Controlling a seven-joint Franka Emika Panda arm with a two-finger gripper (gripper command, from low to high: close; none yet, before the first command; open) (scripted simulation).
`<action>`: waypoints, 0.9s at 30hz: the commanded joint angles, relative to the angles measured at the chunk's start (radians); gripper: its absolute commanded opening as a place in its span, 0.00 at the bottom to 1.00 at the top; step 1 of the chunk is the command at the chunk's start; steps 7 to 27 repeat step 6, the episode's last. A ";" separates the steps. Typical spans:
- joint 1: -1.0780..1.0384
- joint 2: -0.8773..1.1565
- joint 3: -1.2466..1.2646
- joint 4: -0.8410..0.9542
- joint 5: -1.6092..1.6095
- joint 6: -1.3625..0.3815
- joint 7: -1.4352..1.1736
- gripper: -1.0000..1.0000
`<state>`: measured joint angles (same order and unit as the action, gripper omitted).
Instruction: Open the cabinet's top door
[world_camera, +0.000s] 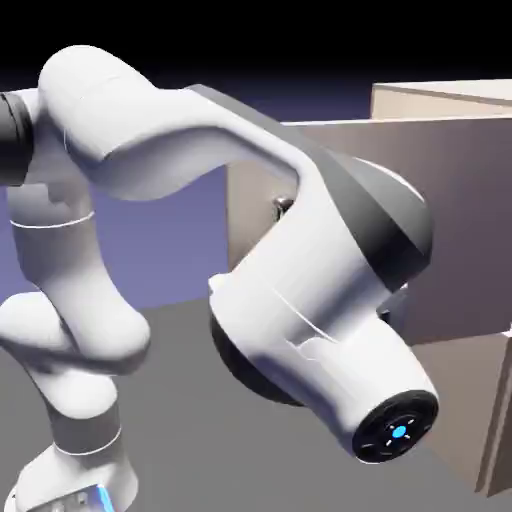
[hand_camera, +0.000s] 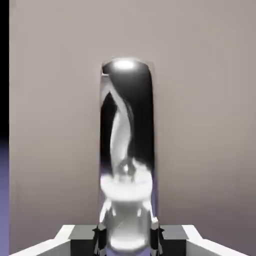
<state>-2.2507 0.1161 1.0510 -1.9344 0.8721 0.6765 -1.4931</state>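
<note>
The beige cabinet (world_camera: 440, 100) stands at the exterior view's right. Its top door (world_camera: 450, 220) is a flat panel standing out from the cabinet body, with its free edge toward the arm. The hand view is filled by the top door (hand_camera: 200, 125) with its dark, shiny handle (hand_camera: 127, 125) running upright in the middle. My gripper (hand_camera: 128, 240) is shut on the handle's lower end, with a grey fingertip (hand_camera: 100, 235) on each side. In the exterior view my own forearm and wrist hide the gripper. Only a small dark bit (world_camera: 283, 206) shows at the door's free edge.
My white arm (world_camera: 300, 300) fills the middle of the exterior view, its elbow high at the left. The cabinet's lower front (world_camera: 497, 420) shows beneath the top door at the right edge. Grey tabletop (world_camera: 180, 400) lies below the arm. Backdrop shows past the door's left edge (hand_camera: 4, 175).
</note>
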 joint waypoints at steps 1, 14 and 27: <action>0.014 0.036 0.000 0.022 -0.014 0.008 0.018 0.00; 0.112 0.217 -0.016 0.154 -0.089 0.018 0.111 0.00; 0.112 0.217 -0.016 0.154 -0.089 0.018 0.111 0.00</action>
